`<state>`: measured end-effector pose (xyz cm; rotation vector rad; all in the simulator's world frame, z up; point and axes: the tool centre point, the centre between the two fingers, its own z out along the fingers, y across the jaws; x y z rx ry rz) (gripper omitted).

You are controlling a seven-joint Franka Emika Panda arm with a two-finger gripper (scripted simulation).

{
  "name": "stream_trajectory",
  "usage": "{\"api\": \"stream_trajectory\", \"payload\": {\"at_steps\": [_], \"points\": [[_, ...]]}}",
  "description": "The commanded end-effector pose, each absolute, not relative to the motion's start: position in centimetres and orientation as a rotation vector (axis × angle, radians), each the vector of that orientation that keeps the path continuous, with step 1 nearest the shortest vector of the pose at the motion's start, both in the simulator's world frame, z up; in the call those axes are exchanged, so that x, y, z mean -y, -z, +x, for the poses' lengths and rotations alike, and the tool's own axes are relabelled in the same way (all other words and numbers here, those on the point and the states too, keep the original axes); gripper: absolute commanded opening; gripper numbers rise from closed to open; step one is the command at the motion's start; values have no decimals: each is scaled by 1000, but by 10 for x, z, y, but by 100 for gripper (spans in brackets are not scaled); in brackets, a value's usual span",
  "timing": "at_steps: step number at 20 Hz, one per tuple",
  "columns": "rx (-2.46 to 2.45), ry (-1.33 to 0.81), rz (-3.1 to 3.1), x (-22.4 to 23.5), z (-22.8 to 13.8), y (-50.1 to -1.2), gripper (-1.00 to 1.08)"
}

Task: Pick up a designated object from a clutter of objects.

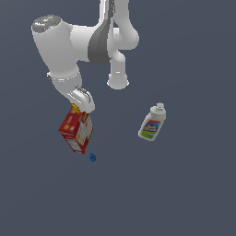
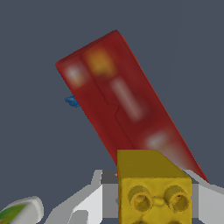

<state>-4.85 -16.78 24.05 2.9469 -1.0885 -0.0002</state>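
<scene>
1. As the wrist view shows, the tool (image 2: 153, 197) grips the yellow studded block (image 2: 154, 189) between its fingers (image 2: 89, 199).
2. Red carton box (image 1: 76, 129) lies just below the tool.
3. Blue thing (image 1: 92, 157) sits near the box; white bottle (image 1: 152, 123) lies well apart.

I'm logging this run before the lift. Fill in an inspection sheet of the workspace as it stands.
Surface: plain dark grey floor.
Job's thing: yellow studded block sits between the pincer fingers.
Clutter: red carton right under the pincer; small blue thing close to the carton; white bottle lying apart, toward the exterior view's right.
Pincer: shut on the block.
Cables: nothing seen.
Surroundings: nothing seen.
</scene>
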Motion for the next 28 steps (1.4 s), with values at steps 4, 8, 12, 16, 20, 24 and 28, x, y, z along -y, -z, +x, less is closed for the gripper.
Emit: {"api": "stream_trajectory", "payload": {"at_steps": [4,8,12,16,20,24,28], "points": [[1088,-1,2947,161,-50,-253,-100],[1088,-1,2946,149,-54,-272,-100],[1088,-1,2944,133,-58,-300,-100],[1088,-1,2944,114,-63,-332,-100],[1088,-1,2944,99,-67,-359,-100],[1088,0,2946,88,-68,-377,-100],[1088,0,2946,82,-69,-387,-100]]}}
